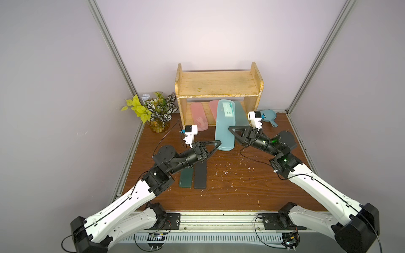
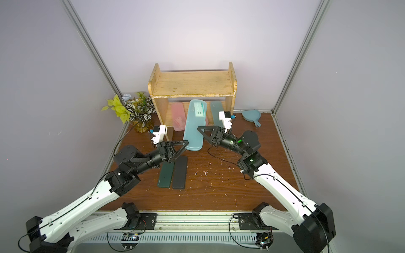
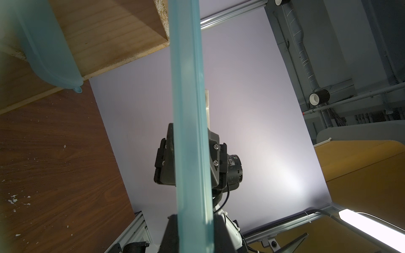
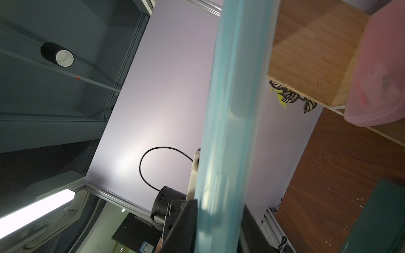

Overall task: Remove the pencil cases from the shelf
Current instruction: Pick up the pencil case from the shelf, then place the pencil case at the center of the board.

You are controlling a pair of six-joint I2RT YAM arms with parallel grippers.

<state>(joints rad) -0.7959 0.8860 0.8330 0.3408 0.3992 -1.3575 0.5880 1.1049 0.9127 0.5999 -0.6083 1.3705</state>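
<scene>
So we had both claws at the same light teal case (image 1: pixel 225 122): left claw (image 1: pixel 218 144) pinched shut on its near end, right claw (image 1: pixel 230 128) still closing on its long edge. The shelf (image 1: pixel 219 85) sat just beyond both claws, with pink cases (image 1: pixel 198 118) on its lower tier.

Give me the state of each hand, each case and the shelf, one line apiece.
left hand, shut on held teal case.
right hand, still closing on the same case.
held teal case, in the air, off the shelf.
other teal case, lying on lower tier.
pink cases, both on lower tier, one overhanging its front.
green case, flat on table.
black case, flat beside it.
shelf, upright, top tier bare.
</scene>
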